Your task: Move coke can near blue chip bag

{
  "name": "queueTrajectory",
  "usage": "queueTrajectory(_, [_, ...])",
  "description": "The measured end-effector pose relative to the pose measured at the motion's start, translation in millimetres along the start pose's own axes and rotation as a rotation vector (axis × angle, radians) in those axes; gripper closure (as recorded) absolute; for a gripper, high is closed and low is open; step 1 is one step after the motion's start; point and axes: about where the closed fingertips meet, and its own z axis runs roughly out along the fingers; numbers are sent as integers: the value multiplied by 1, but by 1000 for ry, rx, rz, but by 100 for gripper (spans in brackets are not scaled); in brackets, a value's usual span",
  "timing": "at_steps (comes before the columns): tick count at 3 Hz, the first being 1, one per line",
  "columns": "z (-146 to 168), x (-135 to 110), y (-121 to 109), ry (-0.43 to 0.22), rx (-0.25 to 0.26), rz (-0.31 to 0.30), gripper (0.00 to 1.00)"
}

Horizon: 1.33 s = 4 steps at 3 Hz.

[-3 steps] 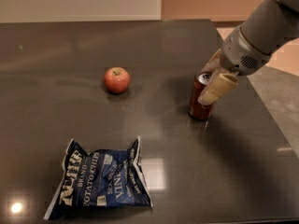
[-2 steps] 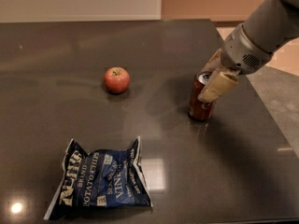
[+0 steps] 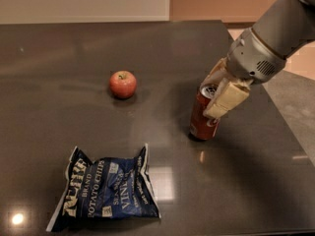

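The coke can (image 3: 201, 124) is red with a silver top and stands slightly tilted at the right of the dark table. My gripper (image 3: 213, 96) comes in from the upper right and is shut on the can's upper part. One beige finger (image 3: 226, 99) lies across its front and the other sits behind its top. The blue chip bag (image 3: 106, 191) lies flat at the front left, well apart from the can.
A red apple (image 3: 123, 83) sits on the table (image 3: 59, 58) left of the can, further back. The table's right edge (image 3: 275, 117) runs close behind the gripper, with lighter floor beyond it.
The can and the gripper holding it have shifted slightly left and toward the front of the table. The apple and the chip bag have not moved.
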Motion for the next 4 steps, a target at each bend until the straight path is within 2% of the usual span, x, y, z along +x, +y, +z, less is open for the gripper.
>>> queueTrajectory(1, [14,-18,35,-15,-82,-84,100])
queueTrajectory(2, [27,-31,62,-13,-131,-149,100])
queueTrajectory(3, [32,-41,78,-9,-145,-203,100])
queueTrajectory(4, [36,-49,89,0,-159,-241,82])
